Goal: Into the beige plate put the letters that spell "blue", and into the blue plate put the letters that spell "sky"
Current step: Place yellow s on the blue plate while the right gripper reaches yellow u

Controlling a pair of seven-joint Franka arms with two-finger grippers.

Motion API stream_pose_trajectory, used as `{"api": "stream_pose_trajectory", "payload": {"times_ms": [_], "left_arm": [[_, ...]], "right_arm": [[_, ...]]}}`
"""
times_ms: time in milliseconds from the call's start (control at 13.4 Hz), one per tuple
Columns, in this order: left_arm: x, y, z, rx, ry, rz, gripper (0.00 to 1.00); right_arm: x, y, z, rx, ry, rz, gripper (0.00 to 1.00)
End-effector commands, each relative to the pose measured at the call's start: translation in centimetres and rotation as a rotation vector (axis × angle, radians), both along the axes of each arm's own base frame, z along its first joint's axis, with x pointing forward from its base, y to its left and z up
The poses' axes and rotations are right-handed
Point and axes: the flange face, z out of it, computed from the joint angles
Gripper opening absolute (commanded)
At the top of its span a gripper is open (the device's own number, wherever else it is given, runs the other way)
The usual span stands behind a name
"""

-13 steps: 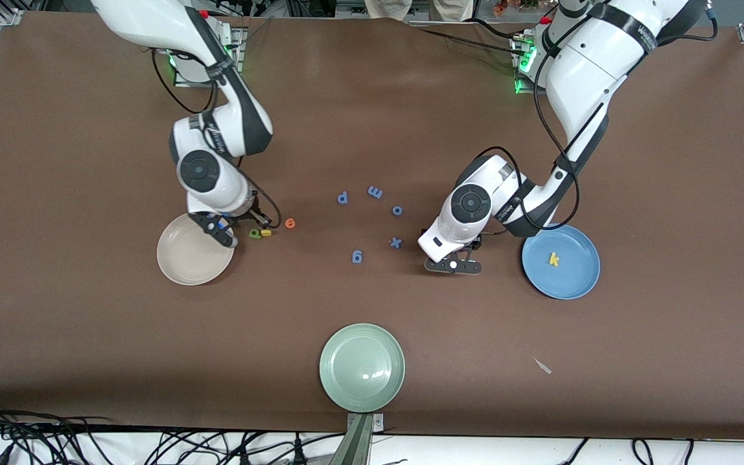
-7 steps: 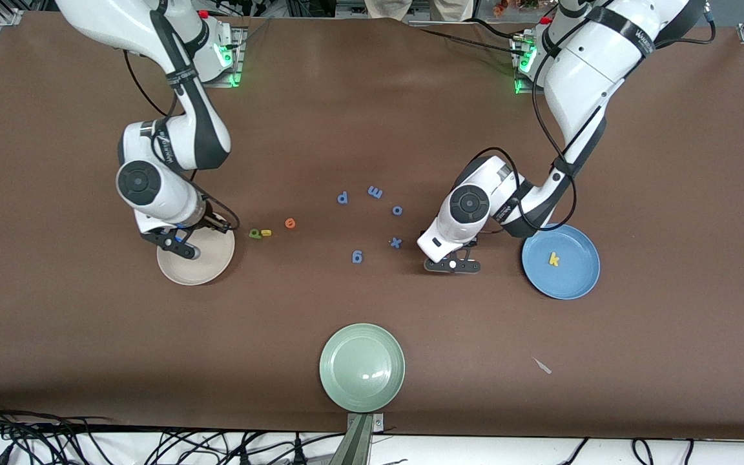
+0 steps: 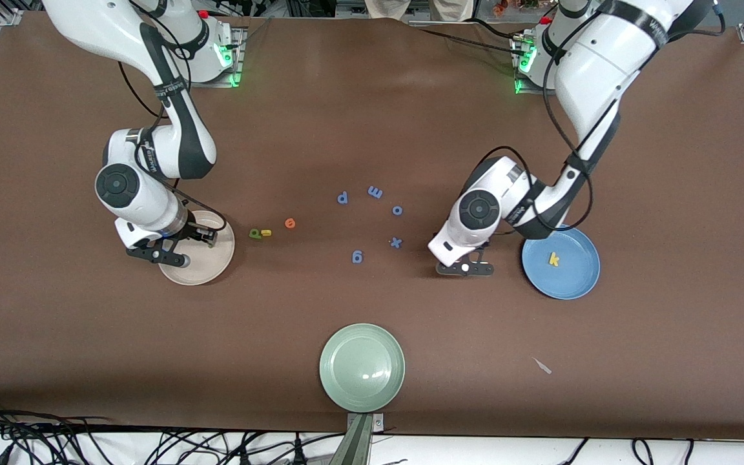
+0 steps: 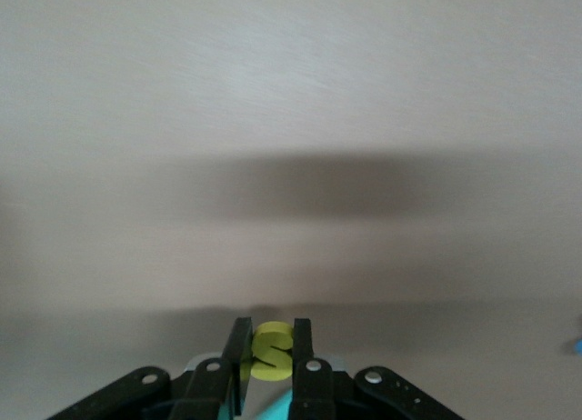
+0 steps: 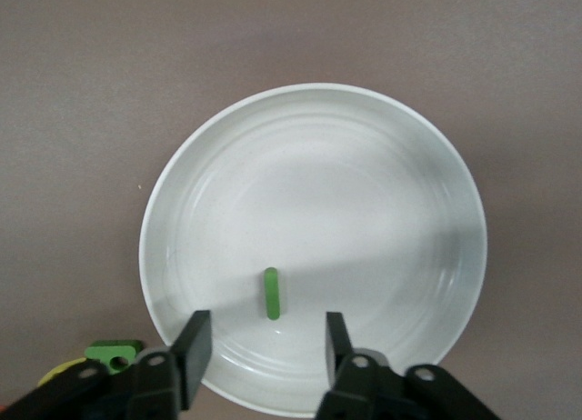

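Green "l" [image 5: 272, 293]: lies in the beige plate [image 3: 217, 261], loose under the right gripper [image 5: 264, 345].
Right gripper: over the beige plate, fingers apart, holding nothing — a second ago beside the green "b" [image 3: 254, 234] and yellow "u" [image 3: 266, 232].
Yellow "s" [image 4: 271, 350]: clamped between the left gripper [image 4: 271, 347] fingers.
Left gripper: over bare table beside the blue plate [image 3: 578, 284] — has drifted slightly toward it.
Yellow "k" [image 3: 553, 259]: in the blue plate.
Orange "e" [image 3: 289, 223]: on the table near "b" and "u".
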Motion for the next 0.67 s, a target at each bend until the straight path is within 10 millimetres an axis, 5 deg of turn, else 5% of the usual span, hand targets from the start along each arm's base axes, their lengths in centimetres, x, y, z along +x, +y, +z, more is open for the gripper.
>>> {"api": "stream_pose_trajectory", "payload": {"times_ms": [0,297,446,521,595], "left_arm": [[1.6,5.8,3.7,0.049,0.032,-0.11,0.02],[3.6,16.8,2.4,0.032,0.136,-0.238,0.04],[4.0,19.6,1.5,0.009,0.153,-0.262,0.06],[4.1,20.0,1.1,0.004,0.153,-0.259,0.15],[4.0,19.8,0.9,0.0,0.152,-0.262,0.42]], "right_arm": [[0.2,2.8,0.5,0.026,-0.015,-0.04,0.75],[-0.3,8.2,-0.6,0.05,-0.014,-0.151,0.75],[-0.5,10.8,-1.8,0.063,-0.015,-0.183,0.75],[-0.6,11.2,-2.3,0.068,-0.021,-0.184,0.75],[-0.8,11.6,-2.7,0.068,-0.022,-0.18,0.75]]}}
